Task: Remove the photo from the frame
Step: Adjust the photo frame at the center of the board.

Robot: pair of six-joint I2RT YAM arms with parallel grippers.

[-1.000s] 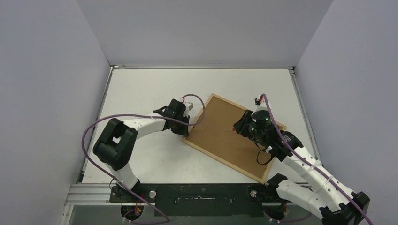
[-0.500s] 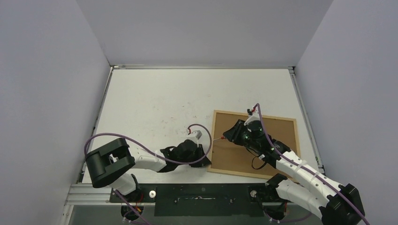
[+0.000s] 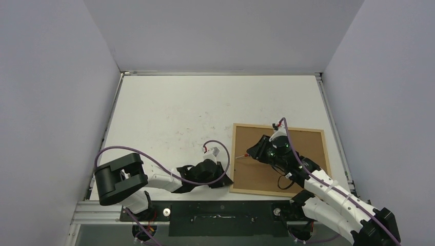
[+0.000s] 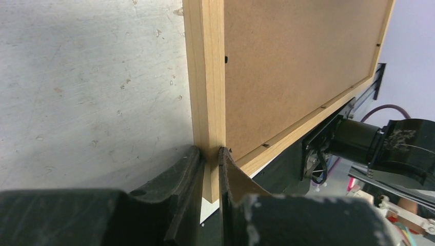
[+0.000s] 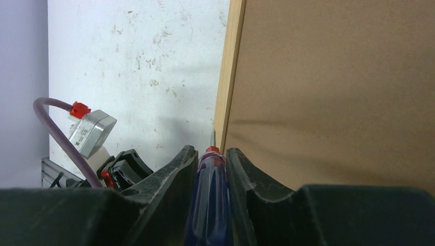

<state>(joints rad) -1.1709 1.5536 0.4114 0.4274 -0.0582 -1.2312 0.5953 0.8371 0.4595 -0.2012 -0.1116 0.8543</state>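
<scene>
Frame (image 4: pixel 208 77) tight in left end effector (image 4: pixel 209 149), screwdriver (image 5: pixel 210 205) in right end effector (image 5: pixel 211 151), scuffed table (image 3: pixel 169 113), grey walls (image 3: pixel 220 31)

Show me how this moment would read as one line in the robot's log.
left gripper: shut on frame corner | right gripper: shut on screwdriver, tip at frame's rail | backing panel: in frame | photo: not visible

Blue-handled screwdriver (image 5: pixel 210 197) clamped in right tool (image 5: pixel 211 169), tip at 12 o'clock meeting the frame (image 5: pixel 230 72) edge. Brown backing panel (image 5: pixel 338 87) fills 1–3 o'clock. Scuffed white desk (image 5: pixel 138 61) at 10–11; purple cable (image 5: pixel 51 110) at 9.
</scene>
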